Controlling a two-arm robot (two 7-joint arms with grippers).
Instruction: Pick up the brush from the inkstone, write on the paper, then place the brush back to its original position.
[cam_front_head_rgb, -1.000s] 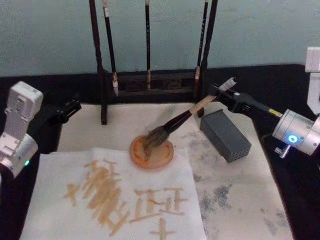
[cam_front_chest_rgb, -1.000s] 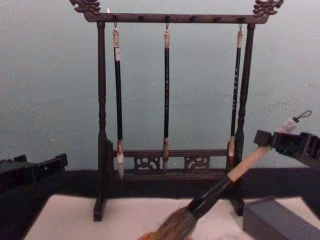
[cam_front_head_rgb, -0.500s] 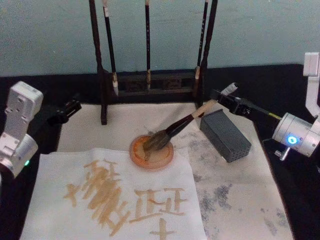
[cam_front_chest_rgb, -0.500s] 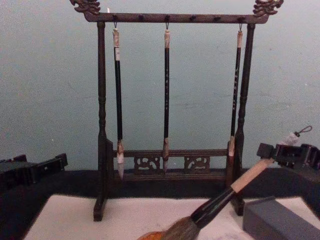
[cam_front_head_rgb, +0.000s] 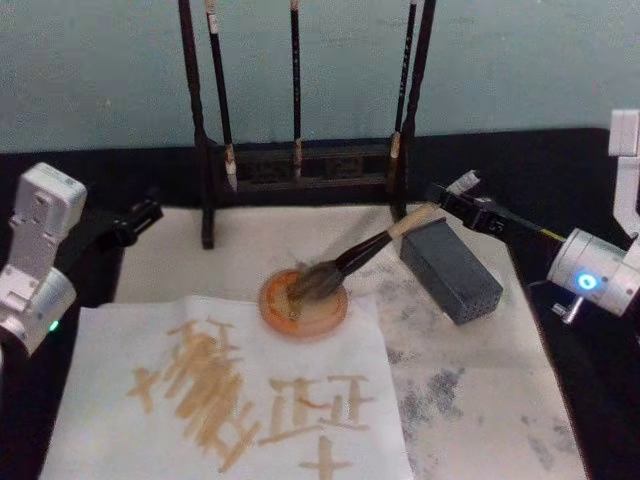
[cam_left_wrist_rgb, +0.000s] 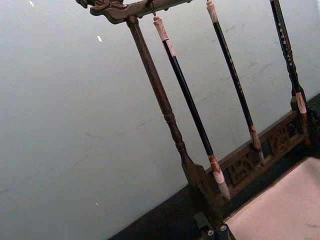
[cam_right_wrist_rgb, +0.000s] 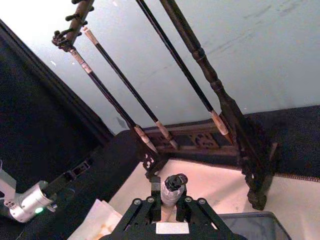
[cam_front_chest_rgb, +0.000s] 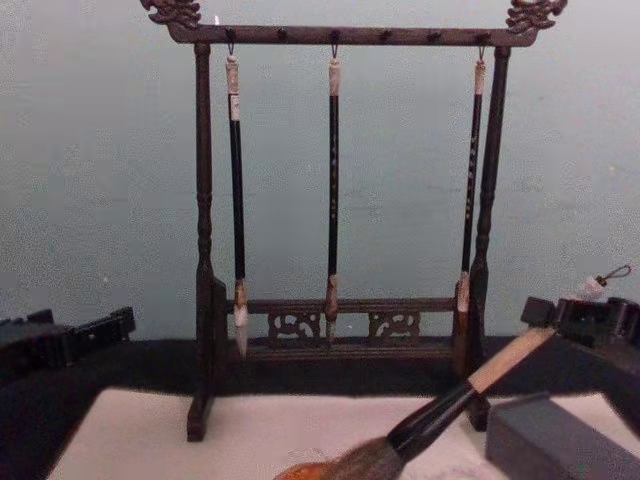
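Head view: brush (cam_front_head_rgb: 350, 262) lies slanted, its bushy grey-brown tuft resting in the round orange inkstone (cam_front_head_rgb: 305, 308). Glossy black ferrule and pale tan handle slope up toward the right gripper (cam_front_head_rgb: 452, 196), whose jaws are clamped on it just short of the white-wrapped end. Handle passes just by the far corner of a matte grey rectangular block (cam_front_head_rgb: 452, 270). Soft white paper (cam_front_head_rgb: 110, 340), marked with tan strokes, lies near-left; its far right corner meets the inkstone. Cream mat (cam_front_head_rgb: 480, 400), grey-smudged, has open room near-right. Dark wooden brush rack (cam_front_head_rgb: 320, 165) stands behind. Left gripper (cam_front_head_rgb: 138, 215) sits off the mat's left edge, open.
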